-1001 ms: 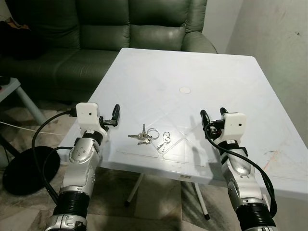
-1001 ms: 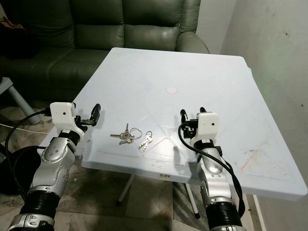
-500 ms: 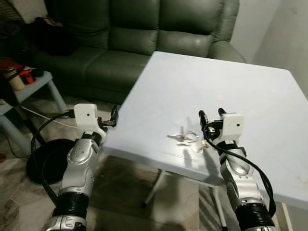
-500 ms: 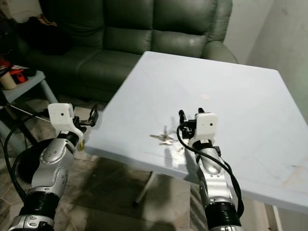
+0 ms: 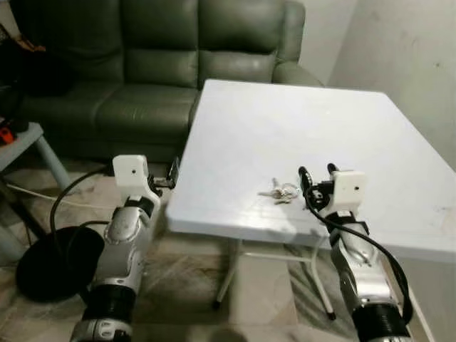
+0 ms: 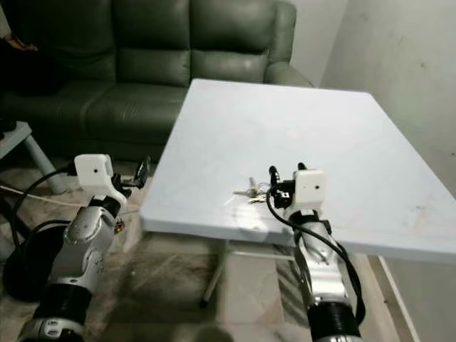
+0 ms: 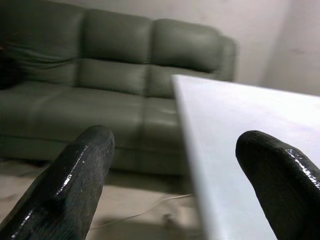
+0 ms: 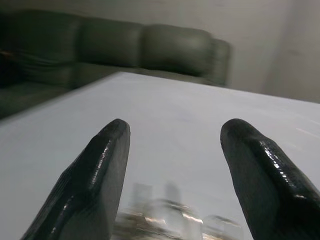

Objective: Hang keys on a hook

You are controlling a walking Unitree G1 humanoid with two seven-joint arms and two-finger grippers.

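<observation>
Two bunches of keys [image 5: 281, 192] lie near the bench [image 5: 299, 128] front edge, so my right end effector [image 5: 316, 173] hovers open just beside them, left end effector [image 5: 173, 169] open off the bench's left edge.

Dim living room. Dark green leather sofa [image 5: 153, 53] along the far wall, three back cushions. Square white plastic tabletop [image 5: 320, 142] in front, one corner near the sofa arm, on thin white folding legs [image 5: 231, 274]. Plain pale wall [image 5: 406, 57] on the right, slightly scuffed. Mottled beige tiled floor [image 5: 185, 285]. Round black base [image 5: 46, 260] and light grey side table [image 5: 18, 139] at left.
</observation>
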